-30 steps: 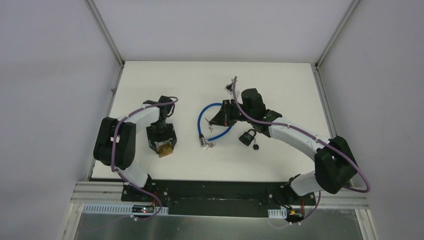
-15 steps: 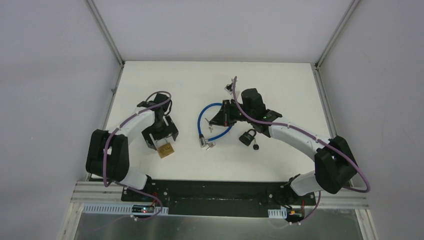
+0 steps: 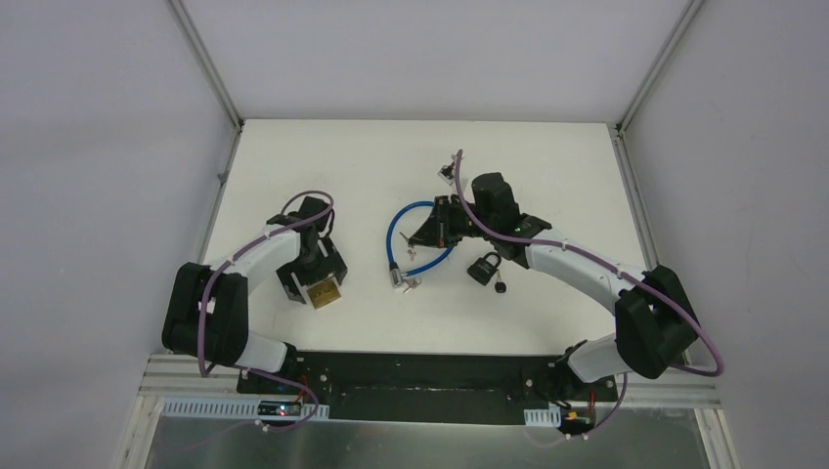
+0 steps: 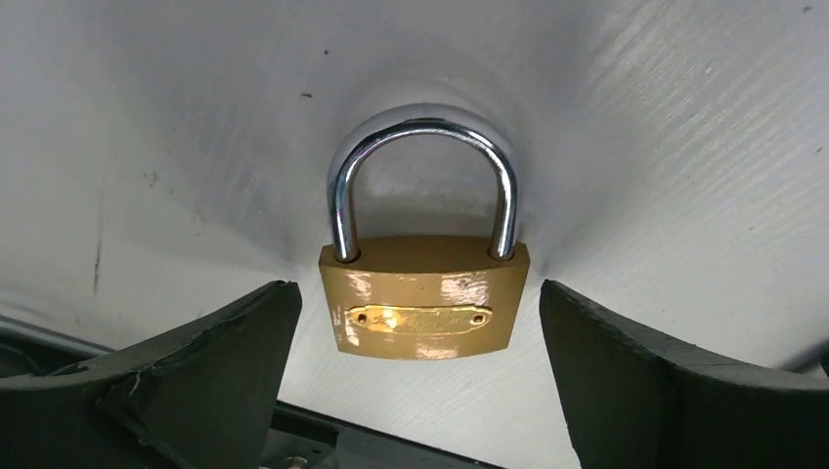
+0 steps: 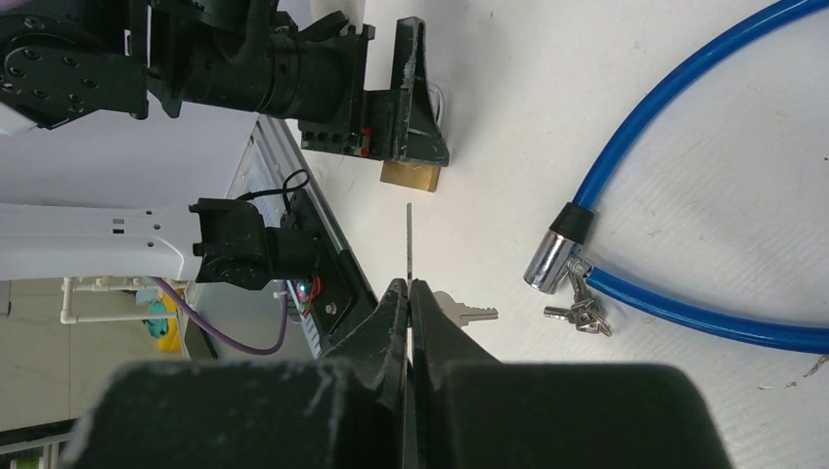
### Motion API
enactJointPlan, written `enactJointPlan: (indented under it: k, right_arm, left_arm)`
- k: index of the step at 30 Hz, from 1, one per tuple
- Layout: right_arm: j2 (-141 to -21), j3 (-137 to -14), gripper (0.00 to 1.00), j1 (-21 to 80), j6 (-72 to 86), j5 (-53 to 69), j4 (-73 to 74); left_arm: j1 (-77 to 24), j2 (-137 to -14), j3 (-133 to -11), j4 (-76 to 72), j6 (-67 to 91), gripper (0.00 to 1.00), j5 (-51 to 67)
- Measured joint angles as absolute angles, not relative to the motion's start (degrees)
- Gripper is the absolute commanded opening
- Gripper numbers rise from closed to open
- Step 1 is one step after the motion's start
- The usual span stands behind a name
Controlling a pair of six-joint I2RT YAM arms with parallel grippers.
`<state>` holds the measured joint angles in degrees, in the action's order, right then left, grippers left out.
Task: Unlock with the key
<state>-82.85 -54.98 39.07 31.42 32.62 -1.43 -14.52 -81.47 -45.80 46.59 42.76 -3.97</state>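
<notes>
A brass padlock (image 4: 423,308) with a closed steel shackle lies flat on the white table (image 3: 547,166). It is at the front left in the top view (image 3: 325,294). My left gripper (image 4: 415,293) is open, with one finger on each side of the padlock body and not touching it; in the top view it (image 3: 317,282) sits low over the padlock. My right gripper (image 5: 409,283) is shut on a thin silver key (image 5: 408,234), seen edge-on and pointing toward the left arm. A second key (image 5: 467,312) hangs beside it. In the top view the right gripper (image 3: 428,229) hovers mid-table.
A blue cable lock (image 3: 396,233) with a chrome end and small keys (image 3: 405,283) lies between the arms; it also shows in the right wrist view (image 5: 675,127). A black padlock (image 3: 483,268) lies beside the right arm. A small metal part (image 3: 448,172) lies farther back.
My left arm shifted and its wrist turned; the open gripper has settled lower, astride the brass padlock. The padlock and my right arm have not moved.
</notes>
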Motion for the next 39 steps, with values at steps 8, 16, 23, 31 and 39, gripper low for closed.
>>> enactJointPlan:
  k: [8,16,23,31,39]
  right_arm:
    - [-82.87,-54.98,0.0,39.07,31.42,33.45,-1.43]
    - [-82.87,-54.98,0.0,39.07,31.42,33.43,-1.41]
    - [-82.89,-54.98,0.0,39.07,31.42,33.23,-1.39]
    - [-82.98,-55.0,0.0,39.07,31.66,30.15,0.16]
    - [-83.53,-55.11,0.0,39.18,32.36,27.0,0.75]
  left_arm:
    - [-14.52,-81.47,-44.84,41.56,41.34,0.88,-2.7]
    - [-14.41,-82.24,-44.27,40.88,42.68,0.87,-4.01]
    - [-14.22,-82.04,-44.07,40.32,42.78,0.46,-3.73]
    - [-14.2,-81.01,-44.95,41.32,43.59,0.27,-1.32]
    - [-13.5,-80.97,-56.97,46.85,46.5,0.25,5.93]
